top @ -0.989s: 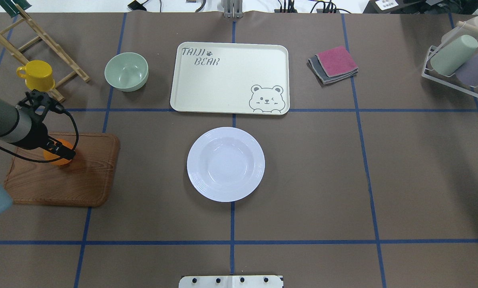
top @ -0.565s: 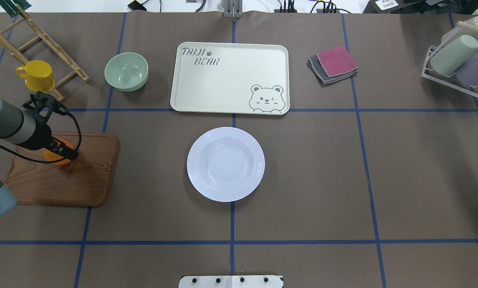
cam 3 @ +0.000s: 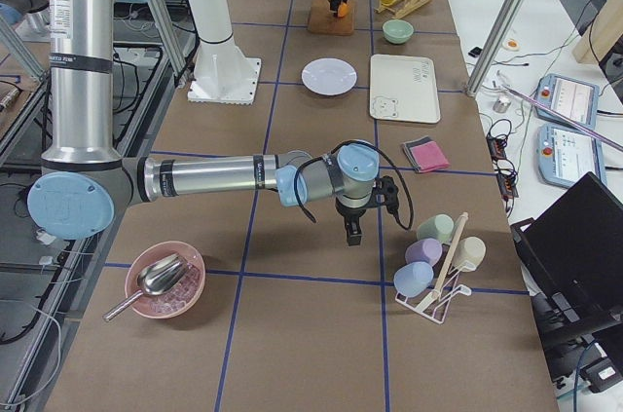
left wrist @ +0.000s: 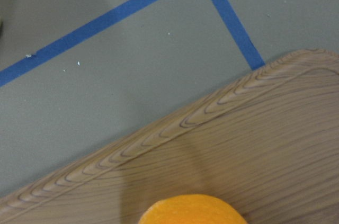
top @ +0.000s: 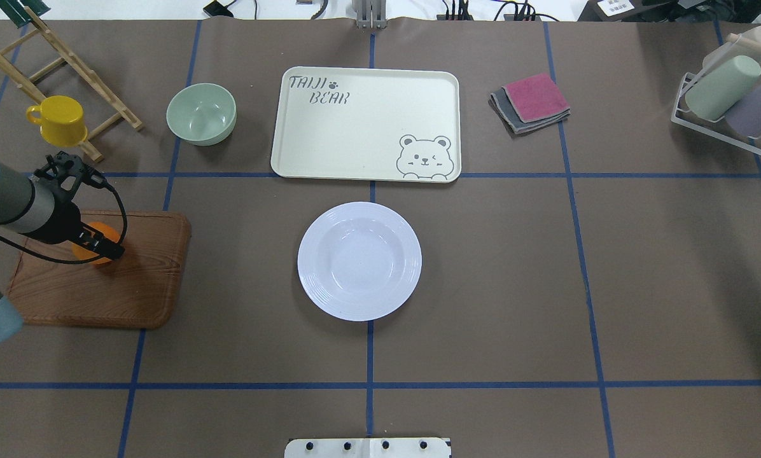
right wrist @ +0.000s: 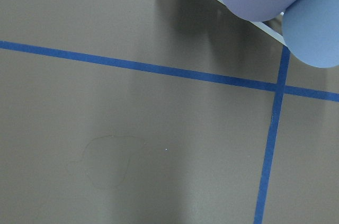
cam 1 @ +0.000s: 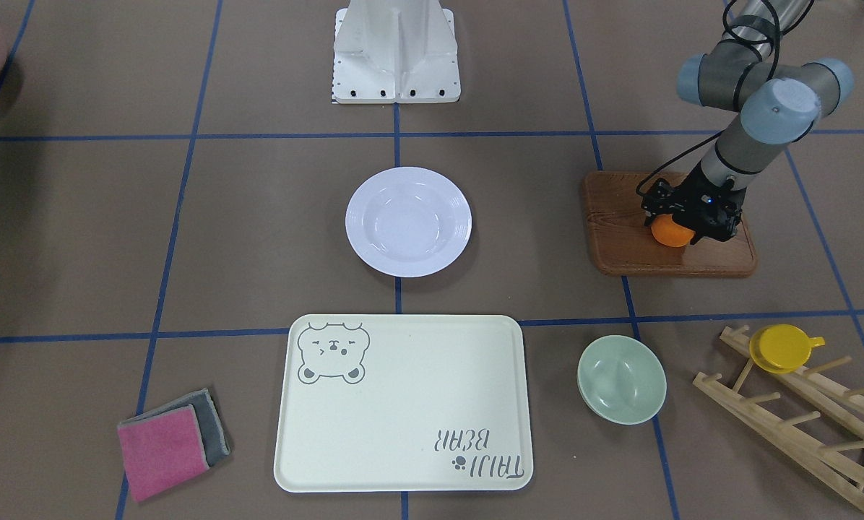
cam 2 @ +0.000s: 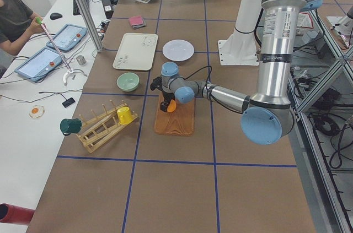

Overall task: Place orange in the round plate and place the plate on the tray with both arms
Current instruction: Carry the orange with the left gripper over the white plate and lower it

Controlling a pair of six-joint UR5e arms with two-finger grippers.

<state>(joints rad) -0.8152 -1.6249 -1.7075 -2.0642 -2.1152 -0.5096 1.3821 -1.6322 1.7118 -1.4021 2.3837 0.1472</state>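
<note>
The orange [top: 86,253] sits on the brown wooden board [top: 132,280] at the table's left. My left gripper [top: 104,245] comes down over it, with black fingers on both sides, still wide open but starting to close. From the front, the orange [cam 1: 672,232] shows below the left gripper [cam 1: 681,224]. The left wrist view has the orange [left wrist: 193,211] at its bottom edge. The white round plate [top: 359,261] lies empty mid-table. Beyond it lies the empty cream tray [top: 364,127]. My right gripper [cam 3: 351,234] hangs well above bare table near the cup rack; it is open.
A pale green bowl [top: 201,113] stands left of the tray. A yellow cup [top: 59,119] hangs on a wooden rack [top: 69,63] at far left. Folded cloths [top: 533,102] lie right of the tray. A rack of pastel cups [top: 730,95] stands at far right.
The left wrist and its cable have shifted slightly over the board. The orange stays at the same spot. Plate and tray have not moved.
</note>
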